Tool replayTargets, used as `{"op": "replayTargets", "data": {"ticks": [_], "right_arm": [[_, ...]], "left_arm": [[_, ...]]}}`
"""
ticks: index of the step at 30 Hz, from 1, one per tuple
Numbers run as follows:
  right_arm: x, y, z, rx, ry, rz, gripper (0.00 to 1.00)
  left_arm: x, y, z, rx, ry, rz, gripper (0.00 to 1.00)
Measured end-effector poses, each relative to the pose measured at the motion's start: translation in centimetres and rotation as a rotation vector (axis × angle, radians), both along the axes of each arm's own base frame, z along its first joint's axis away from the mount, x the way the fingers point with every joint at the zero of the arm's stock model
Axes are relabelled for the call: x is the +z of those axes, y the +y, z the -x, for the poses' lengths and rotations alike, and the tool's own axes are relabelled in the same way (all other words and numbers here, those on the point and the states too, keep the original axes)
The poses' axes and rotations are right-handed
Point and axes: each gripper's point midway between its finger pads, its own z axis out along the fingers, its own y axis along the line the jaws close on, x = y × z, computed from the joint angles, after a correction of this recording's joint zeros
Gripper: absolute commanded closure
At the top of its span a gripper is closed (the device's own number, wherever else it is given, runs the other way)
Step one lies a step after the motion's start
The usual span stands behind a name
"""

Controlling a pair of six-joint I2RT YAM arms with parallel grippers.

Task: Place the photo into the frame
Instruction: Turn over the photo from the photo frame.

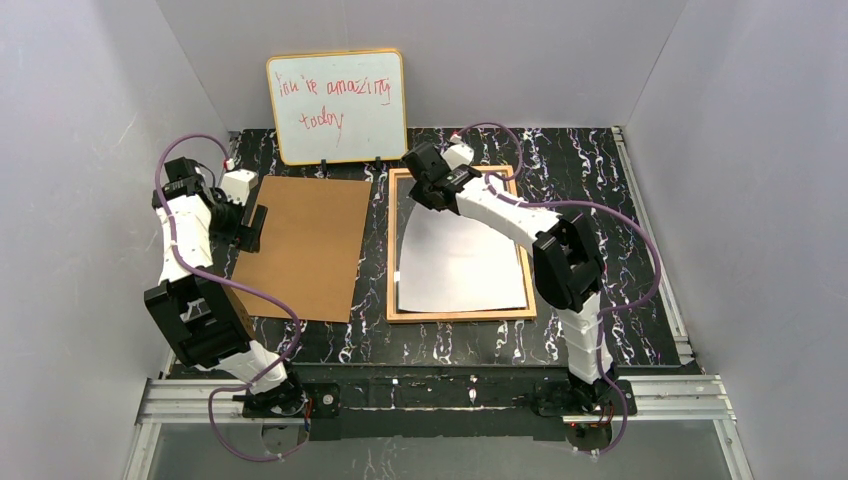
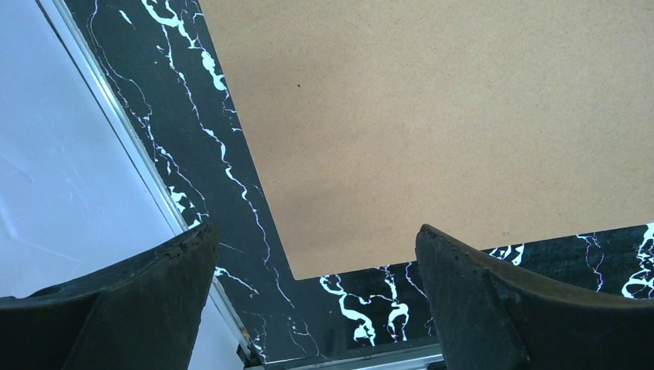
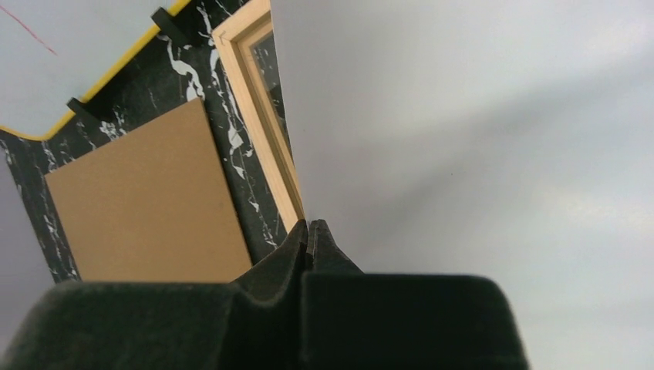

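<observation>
The photo (image 1: 460,262) lies face down, its white back up, inside the golden-wood frame (image 1: 460,316) on the right of the table. My right gripper (image 1: 427,190) is shut on the photo's far left corner and holds that corner raised while the near edge rests in the frame. In the right wrist view the jaws (image 3: 308,228) pinch the photo's edge (image 3: 463,139) beside the frame's left rail (image 3: 262,139). The brown fibreboard back (image 1: 300,250) lies flat to the left of the frame. My left gripper (image 1: 245,226) is open and empty above its left edge (image 2: 432,116).
A yellow-rimmed whiteboard (image 1: 338,105) with red handwriting stands at the back, just behind the fibreboard and the frame. Grey walls close in on the left, right and back. A metal rail (image 2: 154,185) runs along the table's left edge near my left gripper.
</observation>
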Motion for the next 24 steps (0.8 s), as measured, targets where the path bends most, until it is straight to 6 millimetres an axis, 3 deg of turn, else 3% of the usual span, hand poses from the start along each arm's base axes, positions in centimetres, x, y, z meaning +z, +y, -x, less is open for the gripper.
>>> {"op": "replayTargets", "data": {"ticks": [11, 24], "right_arm": [[1.5, 0.9, -0.8, -0.057, -0.048, -0.017, 0.99], [0.3, 0.6, -0.3, 0.066, -0.046, 0.108, 0.99]], "left_arm": [[-0.3, 0.0, 0.2, -0.007, 0.007, -0.002, 0.02], [-0.4, 0.1, 0.2, -0.014, 0.009, -0.009, 0.02]]}}
